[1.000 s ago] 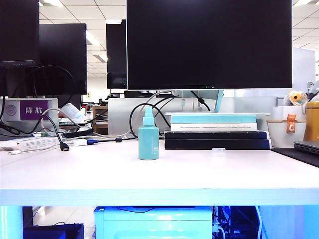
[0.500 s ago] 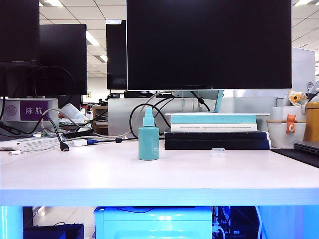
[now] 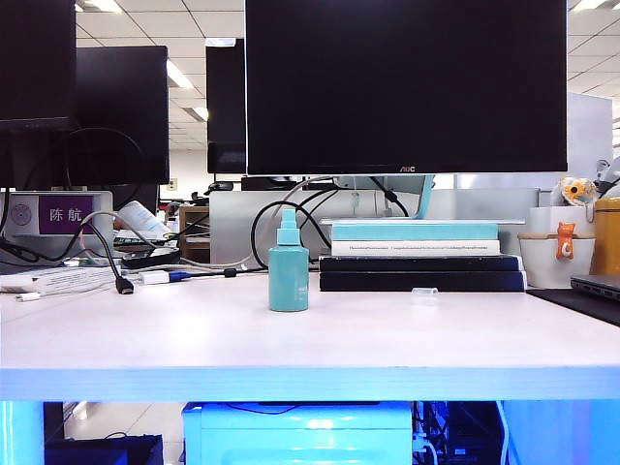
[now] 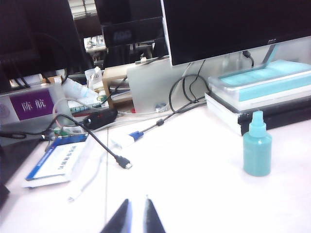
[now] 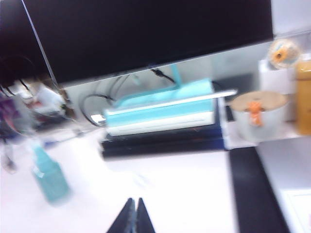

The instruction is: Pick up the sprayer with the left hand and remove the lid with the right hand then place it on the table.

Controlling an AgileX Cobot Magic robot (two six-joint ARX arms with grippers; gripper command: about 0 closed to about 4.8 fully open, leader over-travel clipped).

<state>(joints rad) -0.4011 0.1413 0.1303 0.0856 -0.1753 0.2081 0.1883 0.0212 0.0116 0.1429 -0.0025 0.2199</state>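
The teal sprayer stood upright, nozzle bare, left of centre on the pale table. Its clear lid lay right of it, before the stacked books. Open tabletop spread to the front edge. The left gripper was nearly closed, empty; the right gripper was closed, empty.

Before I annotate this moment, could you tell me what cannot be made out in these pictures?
- Exterior view: both arms are out of frame; the sprayer and the tiny lid show on the table.
- Left wrist view: the lid lies outside the frame; left hand cut off by the edge.
- Right wrist view: motion blur smears everything; lid indistinguishable; right hand shut.
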